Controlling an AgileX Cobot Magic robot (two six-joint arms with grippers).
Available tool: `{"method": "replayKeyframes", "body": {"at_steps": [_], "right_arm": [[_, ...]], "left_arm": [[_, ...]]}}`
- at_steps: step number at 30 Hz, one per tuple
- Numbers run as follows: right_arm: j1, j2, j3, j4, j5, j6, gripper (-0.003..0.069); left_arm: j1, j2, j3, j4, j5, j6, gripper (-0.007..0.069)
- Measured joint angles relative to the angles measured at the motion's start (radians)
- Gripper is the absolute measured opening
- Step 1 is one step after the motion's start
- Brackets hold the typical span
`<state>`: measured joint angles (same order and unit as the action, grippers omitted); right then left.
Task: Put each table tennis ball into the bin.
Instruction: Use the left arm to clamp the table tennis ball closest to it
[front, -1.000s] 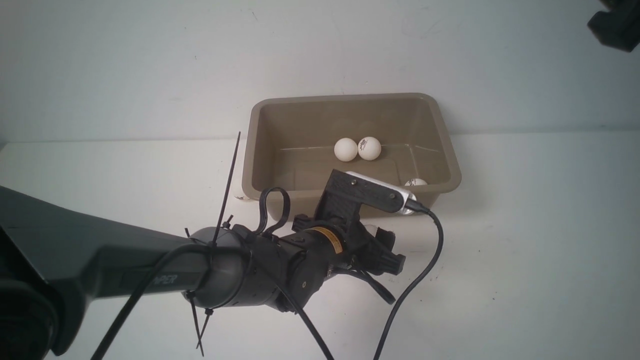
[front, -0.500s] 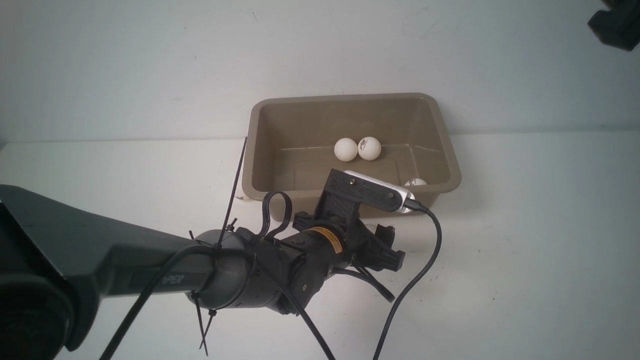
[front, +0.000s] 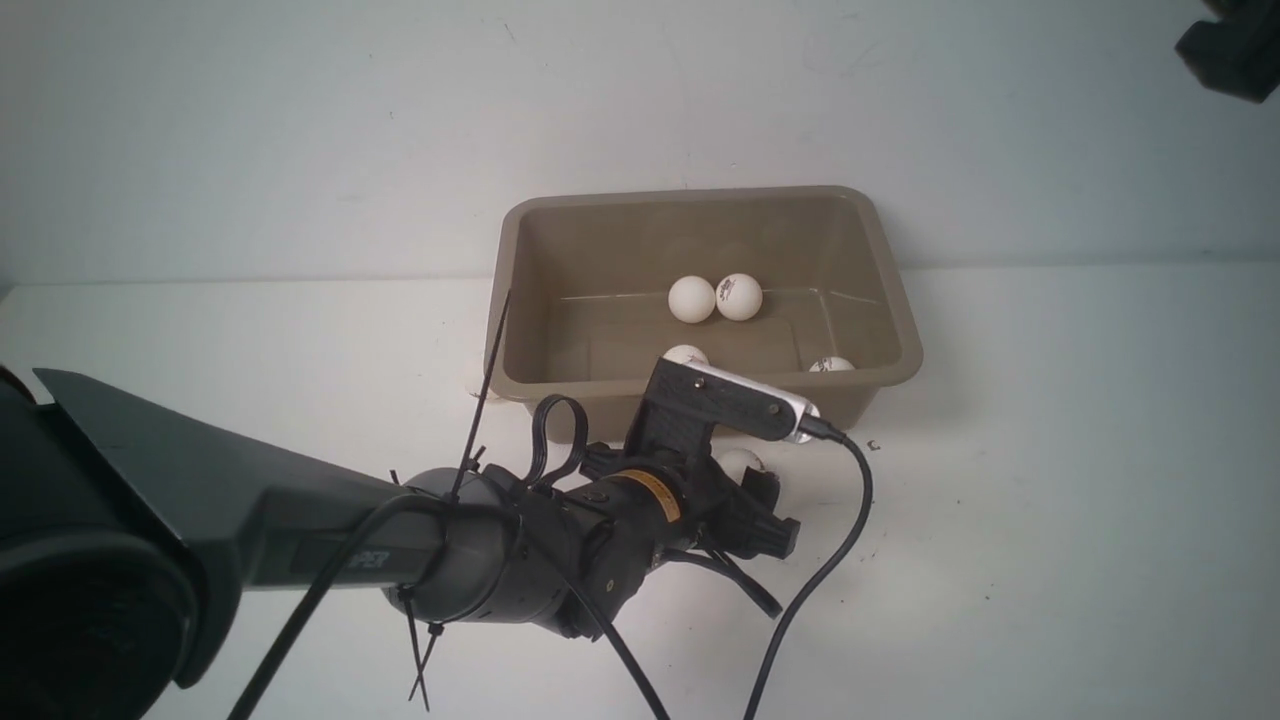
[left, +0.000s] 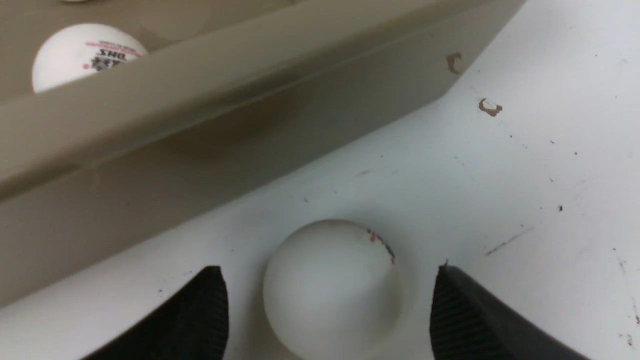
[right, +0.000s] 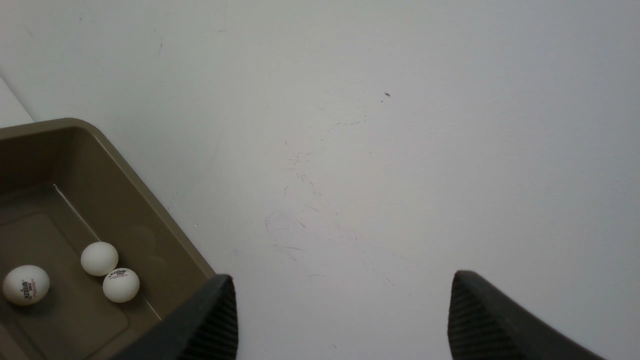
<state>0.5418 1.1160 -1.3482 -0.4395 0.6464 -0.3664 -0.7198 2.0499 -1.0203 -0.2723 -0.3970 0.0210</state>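
Right now your left gripper (left: 328, 274) sits low over the white worktop (front: 1050, 500), its jaws apart, one on each side of a small, smooth white table tennis ball (left: 332, 295). A gap shows on both sides, so neither jaw touches it. That ball rests on the worktop at 6 o'clock of the rectangular taupe plastic bin (front: 905, 330), near the bin's front wall but clear of it.

Inside the bin you have four more white balls. A plain ball (front: 692, 299) and a logo-printed ball (front: 739, 296) touch each other just towards 12 o'clock of the bin's middle. A third ball (front: 686, 355) lies by the 6 o'clock wall, half hidden behind the black wrist-camera bracket (front: 700, 400) of your left arm. A fourth ball (front: 831, 364) sits in the 5 o'clock corner, with only its top showing above the rim.

Your right gripper (right: 342, 277) has its jaws spread wide over a bare white surface. The right arm (front: 1235, 50) shows only at the 1 o'clock edge of the front view, well apart from the bin.
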Motion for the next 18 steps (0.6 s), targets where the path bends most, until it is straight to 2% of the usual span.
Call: {"method": "replayKeyframes", "body": {"at_steps": [18], "right_arm": [[0.000,0.000,0.000,-0.005,0.000,0.000,0.0513]], "left_arm": [[0.000,0.024,0.000,0.007,-0.063,-0.021,0.0486]]}}
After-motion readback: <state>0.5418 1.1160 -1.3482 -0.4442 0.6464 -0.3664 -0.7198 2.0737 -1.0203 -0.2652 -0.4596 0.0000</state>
